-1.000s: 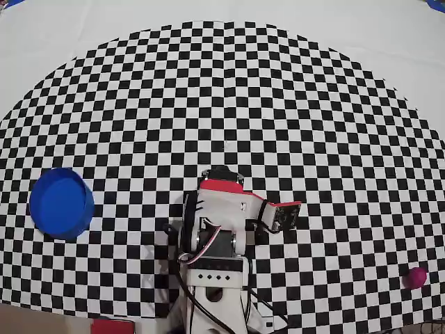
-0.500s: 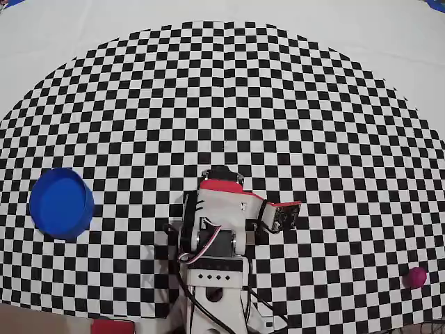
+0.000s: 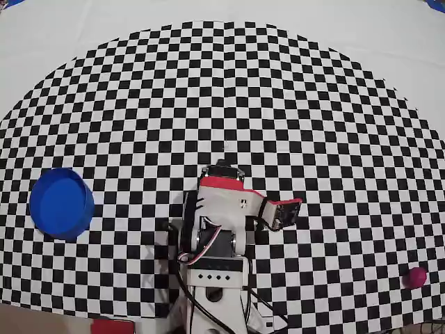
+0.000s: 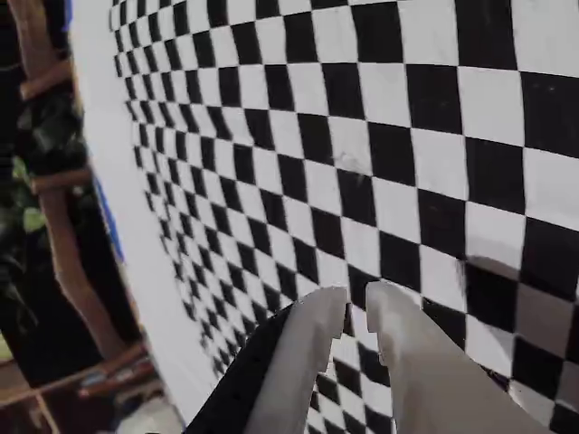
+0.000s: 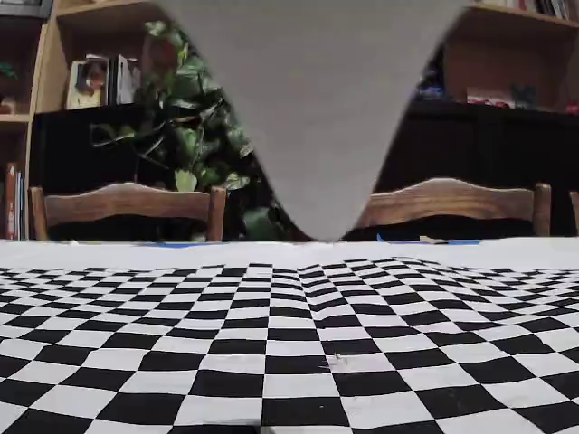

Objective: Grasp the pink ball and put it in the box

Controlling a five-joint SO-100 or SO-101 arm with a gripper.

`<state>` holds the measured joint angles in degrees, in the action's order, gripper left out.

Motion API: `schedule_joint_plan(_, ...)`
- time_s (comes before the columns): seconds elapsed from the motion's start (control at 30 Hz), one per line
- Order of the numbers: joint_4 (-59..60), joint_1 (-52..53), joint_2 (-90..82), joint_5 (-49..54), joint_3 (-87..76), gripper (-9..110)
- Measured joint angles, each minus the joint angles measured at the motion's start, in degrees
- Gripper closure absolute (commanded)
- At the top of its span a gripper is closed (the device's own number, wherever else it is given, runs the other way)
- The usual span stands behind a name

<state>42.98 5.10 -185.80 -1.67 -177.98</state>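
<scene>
The pink ball (image 3: pixel 416 277) lies on the checkered mat at the lower right of the overhead view, far from the arm. The box (image 3: pixel 61 202), a round blue container, stands at the left of that mat with nothing in it. My arm is folded over its base (image 3: pixel 215 278) at the bottom centre, and the gripper (image 3: pixel 222 169) points toward the far side of the mat. In the wrist view the gripper (image 4: pixel 356 298) hangs over bare checker squares, its two white fingers (image 4: pixel 312 348) close together with only a thin slit and nothing between them. Ball and box are out of the wrist and fixed views.
A red object (image 3: pixel 111 325) sits at the bottom edge, left of the base. The checkered mat (image 3: pixel 229 104) spreads in a half circle on a white table. In the fixed view a blurred grey wedge (image 5: pixel 317 99) hangs from the top; chairs (image 5: pixel 127 203) and shelves stand behind the table.
The arm has shifted slightly: the gripper end has crept toward the far side and the wrist camera block has tilted a little. Ball and box have not moved.
</scene>
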Motion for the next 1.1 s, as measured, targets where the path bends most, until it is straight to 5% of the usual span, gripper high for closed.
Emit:
schedule_joint_plan(0.43,-20.92,0.00,0.00,0.00,0.00,101)
schedule_joint_plan(1.1,-33.05,0.00,0.00,1.58,0.00,101)
